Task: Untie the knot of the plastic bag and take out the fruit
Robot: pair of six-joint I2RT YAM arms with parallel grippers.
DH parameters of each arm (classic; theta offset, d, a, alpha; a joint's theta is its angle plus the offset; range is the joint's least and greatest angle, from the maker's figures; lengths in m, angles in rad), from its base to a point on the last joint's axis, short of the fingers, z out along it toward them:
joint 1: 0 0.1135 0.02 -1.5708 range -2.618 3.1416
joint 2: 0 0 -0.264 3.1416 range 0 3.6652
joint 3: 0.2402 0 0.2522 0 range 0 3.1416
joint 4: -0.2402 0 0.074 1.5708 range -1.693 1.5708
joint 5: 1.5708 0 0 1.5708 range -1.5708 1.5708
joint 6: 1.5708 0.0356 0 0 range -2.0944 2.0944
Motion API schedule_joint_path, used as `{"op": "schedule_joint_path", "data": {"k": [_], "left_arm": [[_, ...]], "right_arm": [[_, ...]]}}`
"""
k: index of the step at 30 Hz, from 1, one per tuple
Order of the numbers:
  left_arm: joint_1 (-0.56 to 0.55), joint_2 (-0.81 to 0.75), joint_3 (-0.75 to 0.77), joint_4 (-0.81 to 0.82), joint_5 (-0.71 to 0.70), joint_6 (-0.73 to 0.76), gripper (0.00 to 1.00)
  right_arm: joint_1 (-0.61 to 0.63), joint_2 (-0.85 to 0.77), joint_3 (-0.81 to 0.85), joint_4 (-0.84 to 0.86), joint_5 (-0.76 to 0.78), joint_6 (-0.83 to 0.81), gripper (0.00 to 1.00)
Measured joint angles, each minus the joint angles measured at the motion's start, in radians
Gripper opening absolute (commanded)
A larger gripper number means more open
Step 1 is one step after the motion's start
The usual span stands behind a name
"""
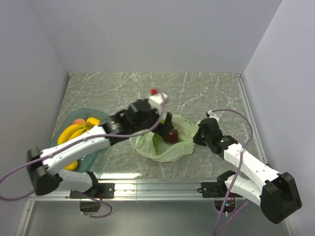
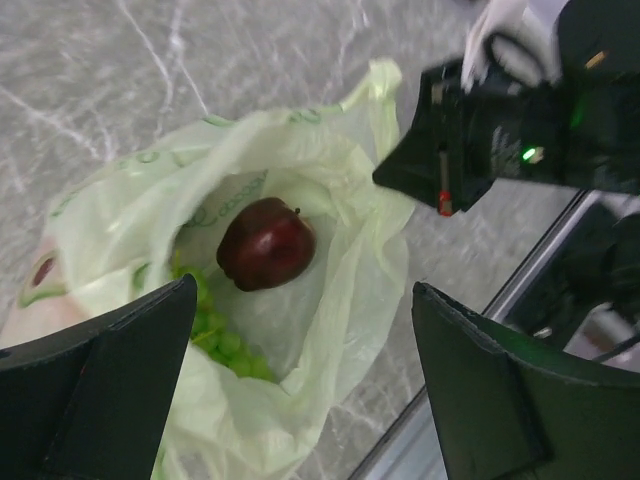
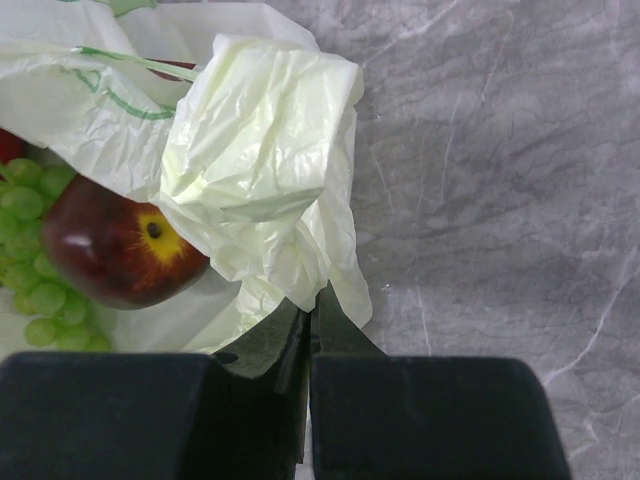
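The pale-green plastic bag (image 1: 170,150) lies open in the middle of the table; no knot shows. Inside it are a red apple (image 1: 172,135) and green grapes (image 2: 215,335). My left gripper (image 1: 147,118) hovers over the bag's mouth, open wide and empty (image 2: 305,290), with the apple (image 2: 265,243) just ahead of its jaws. My right gripper (image 1: 199,133) is shut on the bag's right edge (image 3: 312,295), a bunched fold of bag (image 3: 260,150) rising from its tips. The apple (image 3: 115,245) and grapes (image 3: 35,270) lie left of it.
A teal tray (image 1: 93,153) at the left holds yellow bananas (image 1: 76,130), a lemon (image 1: 71,164) and an orange-pink fruit (image 1: 78,121). White walls close in the table. A metal rail (image 1: 157,187) runs along the near edge. The right gripper's black body (image 2: 470,140) faces the left wrist.
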Motion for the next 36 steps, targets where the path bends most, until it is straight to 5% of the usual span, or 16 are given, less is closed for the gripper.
{"op": "schedule_joint_path", "data": {"k": [14, 29, 33, 36], "left_arm": [[-0.049, 0.432, 0.111, 0.009, 0.043, 0.344, 0.94], [-0.051, 0.671, 0.127, 0.016, 0.031, 0.451, 0.95], [-0.051, 0.695, 0.127, 0.024, 0.020, 0.452, 0.89], [-0.051, 0.697, 0.127, 0.031, 0.017, 0.447, 0.74]], "right_arm": [[0.000, -0.055, -0.005, -0.002, -0.008, 0.000, 0.00], [0.000, -0.068, -0.006, -0.003, -0.024, -0.001, 0.00], [0.000, -0.068, -0.006, -0.002, -0.028, -0.001, 0.00], [0.000, -0.068, -0.006, -0.002, -0.028, -0.001, 0.00]]}}
